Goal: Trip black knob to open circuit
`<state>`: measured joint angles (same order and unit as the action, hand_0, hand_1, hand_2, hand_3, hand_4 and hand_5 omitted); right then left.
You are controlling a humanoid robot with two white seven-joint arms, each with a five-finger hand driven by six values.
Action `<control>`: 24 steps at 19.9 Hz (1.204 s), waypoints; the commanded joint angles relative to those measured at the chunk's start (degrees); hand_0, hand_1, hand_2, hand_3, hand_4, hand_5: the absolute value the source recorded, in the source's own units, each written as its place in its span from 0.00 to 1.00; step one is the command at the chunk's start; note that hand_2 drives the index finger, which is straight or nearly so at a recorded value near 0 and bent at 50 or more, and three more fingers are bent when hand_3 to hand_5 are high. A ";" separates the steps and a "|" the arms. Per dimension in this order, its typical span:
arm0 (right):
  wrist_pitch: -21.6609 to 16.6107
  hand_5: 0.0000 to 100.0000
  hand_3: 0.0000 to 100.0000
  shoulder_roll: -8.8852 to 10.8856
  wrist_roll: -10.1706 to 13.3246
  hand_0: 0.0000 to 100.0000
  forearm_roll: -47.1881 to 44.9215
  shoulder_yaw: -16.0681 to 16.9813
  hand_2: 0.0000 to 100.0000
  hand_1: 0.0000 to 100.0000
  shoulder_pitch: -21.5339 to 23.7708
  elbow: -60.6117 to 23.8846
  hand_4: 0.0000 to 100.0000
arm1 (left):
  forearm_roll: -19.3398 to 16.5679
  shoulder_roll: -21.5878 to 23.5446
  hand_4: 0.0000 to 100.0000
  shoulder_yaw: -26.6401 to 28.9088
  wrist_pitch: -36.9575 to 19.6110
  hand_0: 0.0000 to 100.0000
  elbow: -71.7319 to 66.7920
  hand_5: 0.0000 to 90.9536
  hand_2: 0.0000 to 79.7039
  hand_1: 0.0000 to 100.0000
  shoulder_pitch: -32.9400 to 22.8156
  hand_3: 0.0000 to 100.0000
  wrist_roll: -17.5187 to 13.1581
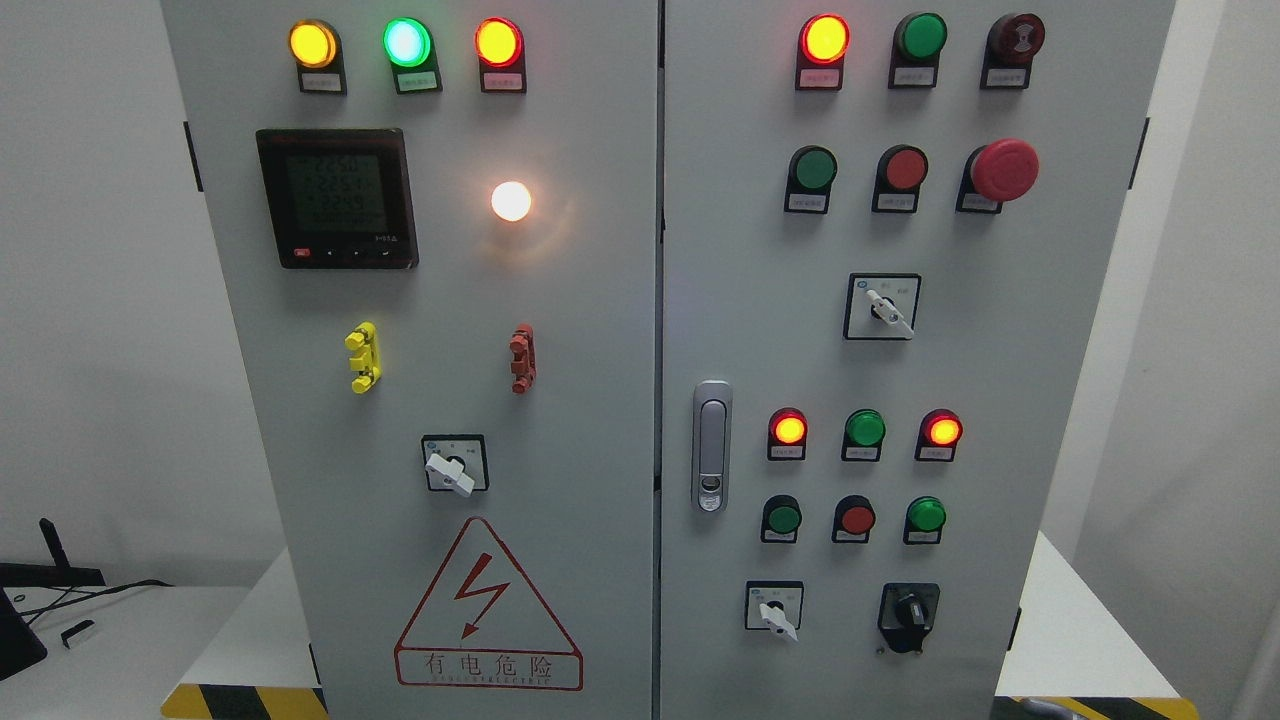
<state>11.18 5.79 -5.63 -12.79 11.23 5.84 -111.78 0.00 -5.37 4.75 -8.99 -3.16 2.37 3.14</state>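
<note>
The black knob [910, 612] sits on a black plate at the lower right of the grey cabinet's right door [1000, 400]. Its grip stands roughly upright. Left of it is a white-handled selector switch [775, 610]. Only a small grey part of my hand shows at the bottom edge of the head view, at the lower right.
The right door carries rows of lit and unlit indicator lamps, green and red push buttons, a red mushroom stop button [1003, 170], another white selector [884, 308] and a door handle [711, 445]. The left door [300, 400] has a meter [336, 198], a white selector [452, 466] and a warning triangle [487, 605].
</note>
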 commanded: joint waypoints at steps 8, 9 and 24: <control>0.25 0.95 1.00 -0.52 2.55 0.23 1.54 -5.78 0.37 0.71 -5.22 5.34 1.00 | -1.76 0.01 0.00 0.00 0.02 0.12 0.00 0.00 0.00 0.39 0.00 0.00 0.03; 0.25 0.95 1.00 -0.61 2.99 0.23 1.54 -6.56 0.37 0.71 -5.31 5.78 1.00 | -1.76 0.01 0.00 0.00 0.02 0.12 0.00 0.00 0.00 0.39 0.00 0.00 0.03; 0.25 0.96 1.00 -0.70 5.72 0.18 3.65 -8.15 0.46 0.75 -8.03 8.95 1.00 | -1.76 0.01 0.00 0.00 0.02 0.12 0.00 0.00 0.00 0.39 0.00 0.00 0.03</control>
<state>11.42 5.22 -0.13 -10.22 4.75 -0.42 -105.27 0.00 -5.37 4.75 -8.99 -3.16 2.37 3.14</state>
